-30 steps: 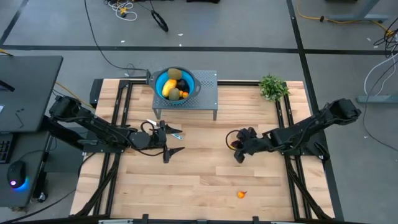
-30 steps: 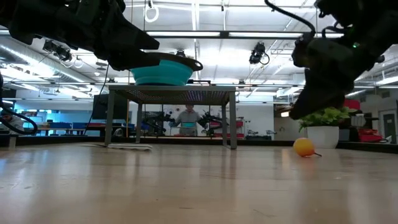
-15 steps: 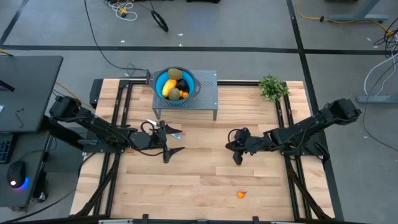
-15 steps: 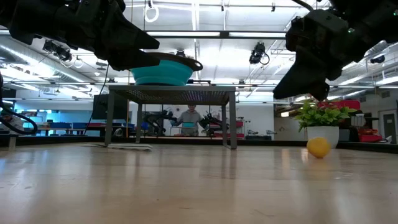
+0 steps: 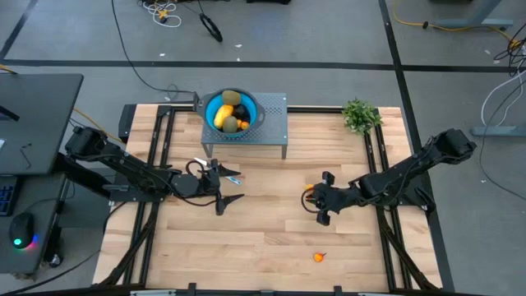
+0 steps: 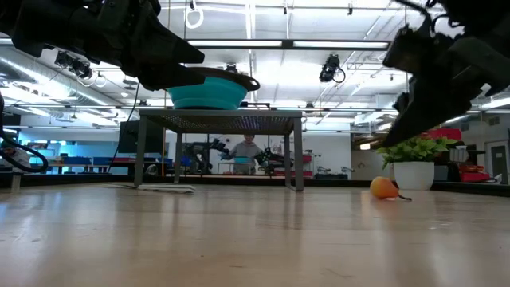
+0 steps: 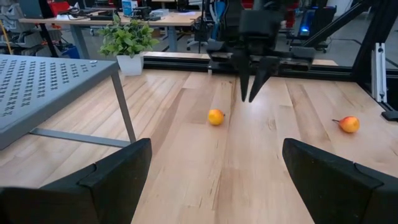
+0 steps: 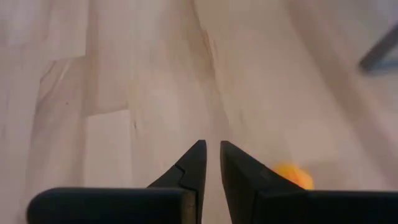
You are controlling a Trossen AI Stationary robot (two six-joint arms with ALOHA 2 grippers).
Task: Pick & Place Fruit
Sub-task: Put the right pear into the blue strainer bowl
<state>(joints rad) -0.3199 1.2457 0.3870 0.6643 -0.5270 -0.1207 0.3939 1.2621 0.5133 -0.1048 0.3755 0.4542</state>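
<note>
Blue bowl (image 5: pixel 210 106) on stand holds yellow, olive, orange fruit (image 5: pixel 228 116).

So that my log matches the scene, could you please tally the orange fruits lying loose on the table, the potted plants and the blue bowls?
Loose orange fruits: 2, one near the middle of the table, one nearer the front edge
Potted plant: 1
Blue bowl: 1
Total: 4
</note>
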